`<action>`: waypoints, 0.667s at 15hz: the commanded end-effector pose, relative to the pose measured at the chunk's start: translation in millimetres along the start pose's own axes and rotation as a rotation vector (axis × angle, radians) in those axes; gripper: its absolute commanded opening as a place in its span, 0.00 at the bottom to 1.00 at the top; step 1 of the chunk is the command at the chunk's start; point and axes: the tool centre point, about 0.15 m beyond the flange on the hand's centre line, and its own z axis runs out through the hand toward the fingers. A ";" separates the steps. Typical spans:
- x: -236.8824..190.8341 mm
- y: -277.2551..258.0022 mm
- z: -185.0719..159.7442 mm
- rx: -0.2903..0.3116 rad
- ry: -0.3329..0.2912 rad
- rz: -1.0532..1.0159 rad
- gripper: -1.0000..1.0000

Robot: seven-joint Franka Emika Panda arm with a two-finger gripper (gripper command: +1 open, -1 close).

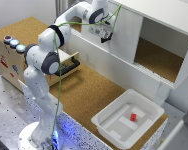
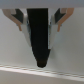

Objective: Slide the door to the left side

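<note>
1. Nearest in the exterior view: one white arm base on a speckled mount, rising beside the cork-topped table (image 1: 94,95).
2. Toward the exterior view's right, one white plastic tray (image 1: 110,125) on the table, holding a single small red block (image 1: 133,117).
3. At the exterior view's left, one light wooden drawer unit (image 1: 9,62) with three round knobs on top; one drawer (image 1: 69,65) with a black handle pulled out, partly behind the arm's elbow.
4. Farther back, one white cabinet (image 1: 164,30) with a cork-lined opening exposed on its right part.
5. One white door (image 1: 125,37) covering the cabinet's left part, upright, with the hand (image 1: 105,35) right at its face.
6. In the wrist view, one black vertical bar handle (image 2: 40,35) between two fingers (image 2: 60,22), with the hand (image 2: 40,25) clasped around the handle.
7. Nothing between hand and door; one green cable looped along the arm.
</note>
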 end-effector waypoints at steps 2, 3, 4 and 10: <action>-49.0 -66.8 -15.5 -0.100 0.094 -0.010 0.00; -49.4 -71.3 -15.1 -0.098 0.094 -0.014 0.00; -49.3 -75.7 -15.5 -0.096 0.095 -0.017 0.00; -51.0 -102.5 -19.8 -0.081 0.104 -0.041 0.00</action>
